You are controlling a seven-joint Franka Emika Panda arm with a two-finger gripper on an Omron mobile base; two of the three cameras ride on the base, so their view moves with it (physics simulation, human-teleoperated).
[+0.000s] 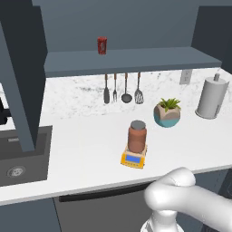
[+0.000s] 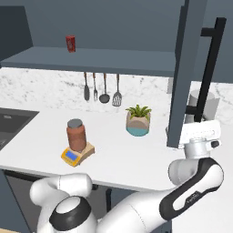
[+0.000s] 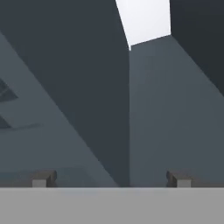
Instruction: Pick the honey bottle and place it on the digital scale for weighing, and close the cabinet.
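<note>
Hand view: two dark fingertips spread wide, nothing between, gripper facing edge of dark slate-blue flat cabinet door close ahead. Wide reddish-brown honey jar with grey lid upright on small orange-yellow square digital scale, near worktop front edge. Beyond, potted plant in teal-tan pot; small red can on shelf.

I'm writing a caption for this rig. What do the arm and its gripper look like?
The arm is glossy white, built of rounded tube-like links with dark grey joint bands; faint lettering runs along one dark band near the wrist. The hand is a boxy white block. In the hand view the gripper shows two small, dark, squarish finger tips. No loose cables are visible.
</note>
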